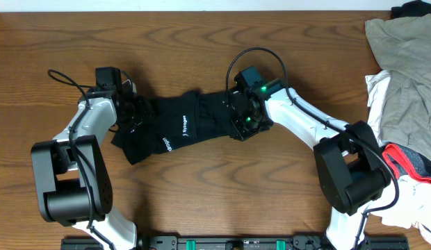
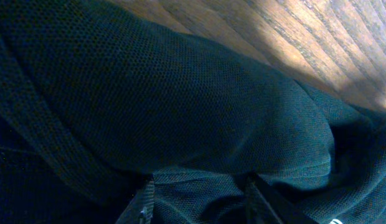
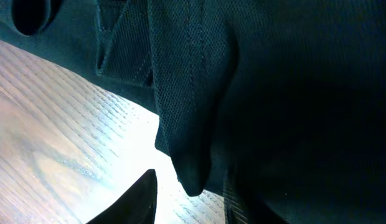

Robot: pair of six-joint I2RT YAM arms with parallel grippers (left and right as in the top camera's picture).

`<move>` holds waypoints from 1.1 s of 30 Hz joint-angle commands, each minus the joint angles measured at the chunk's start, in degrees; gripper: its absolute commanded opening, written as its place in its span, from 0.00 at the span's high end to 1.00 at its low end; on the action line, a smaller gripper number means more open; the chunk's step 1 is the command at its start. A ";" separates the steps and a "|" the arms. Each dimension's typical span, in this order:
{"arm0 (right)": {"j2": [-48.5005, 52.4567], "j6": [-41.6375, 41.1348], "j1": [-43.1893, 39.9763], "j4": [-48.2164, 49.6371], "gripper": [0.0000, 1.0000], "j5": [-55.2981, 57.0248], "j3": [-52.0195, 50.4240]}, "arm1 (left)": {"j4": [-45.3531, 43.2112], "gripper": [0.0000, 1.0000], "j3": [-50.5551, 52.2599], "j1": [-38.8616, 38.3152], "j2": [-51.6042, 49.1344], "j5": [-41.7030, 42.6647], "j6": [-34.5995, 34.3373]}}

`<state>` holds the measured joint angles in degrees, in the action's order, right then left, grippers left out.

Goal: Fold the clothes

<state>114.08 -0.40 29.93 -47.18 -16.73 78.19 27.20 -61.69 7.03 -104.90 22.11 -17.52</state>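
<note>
The clothes [image 1: 175,128], a black garment with white lettering, lie bunched in a long strip across the middle of the table [image 1: 201,42]. My left gripper [image 1: 134,111] is at its left end. In the left wrist view the mesh fabric [image 2: 199,112] fills the frame, and a fold lies between the left gripper's [image 2: 202,186] two fingers. My right gripper [image 1: 238,114] is over the right end. In the right wrist view its jaws [image 3: 187,186] stand apart, with a hanging tip of the cloth [image 3: 193,124] between them and bright table showing beside it.
At the right edge lies a beige-khaki garment [image 1: 403,62], with white cloth and a red-and-white item [image 1: 410,163] below it. A small dark item [image 1: 410,8] sits in the far right corner. Both arm bases stand at the table's front.
</note>
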 commanded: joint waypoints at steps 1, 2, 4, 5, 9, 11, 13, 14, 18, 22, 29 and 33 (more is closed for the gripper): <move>0.68 -0.22 0.48 0.52 0.74 0.50 -0.44 | 1.03 0.52 0.33 0.28 -1.33 -1.14 1.01; 0.70 -0.22 0.48 0.66 0.81 0.50 -0.44 | 1.01 0.52 0.33 0.28 -1.33 -1.14 0.98; 0.70 -0.22 0.52 1.01 0.96 0.46 -0.44 | 1.03 0.52 0.33 0.28 -1.33 -1.14 1.01; 0.70 -0.20 0.55 1.38 0.99 0.15 -0.42 | 1.03 0.52 0.33 0.28 -1.33 -1.14 0.98; 0.68 0.90 0.52 4.96 0.99 -4.59 0.13 | 1.03 0.52 0.33 0.28 -1.33 -1.14 1.01; 0.68 0.85 0.52 6.58 0.99 -5.33 1.57 | 1.03 0.51 0.33 0.28 -1.33 -1.14 1.01; 0.68 0.81 0.52 7.67 0.99 -6.73 3.45 | 1.03 0.52 0.33 0.28 -1.33 -1.14 1.01; 0.68 0.81 0.52 8.15 0.99 -7.34 4.28 | 1.03 0.51 0.33 0.28 -1.33 -1.14 1.01; 0.68 -0.02 0.52 11.80 0.97 -7.43 5.46 | 1.01 0.52 0.33 0.28 -1.33 -1.14 1.01; 1.57 0.00 0.98 10.97 0.94 -7.28 5.42 | 1.03 0.51 0.33 0.28 -1.33 -1.14 1.01; 5.92 0.09 3.28 5.20 0.81 -7.26 5.40 | 1.03 0.51 0.33 0.28 -1.33 -1.14 0.98; 7.48 0.26 4.13 3.15 0.69 -7.17 5.40 | 1.01 0.51 0.33 0.28 -1.33 -1.14 0.98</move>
<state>120.49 -0.47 33.23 -43.62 -23.31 83.00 27.20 -61.69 7.03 -104.90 22.11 -17.52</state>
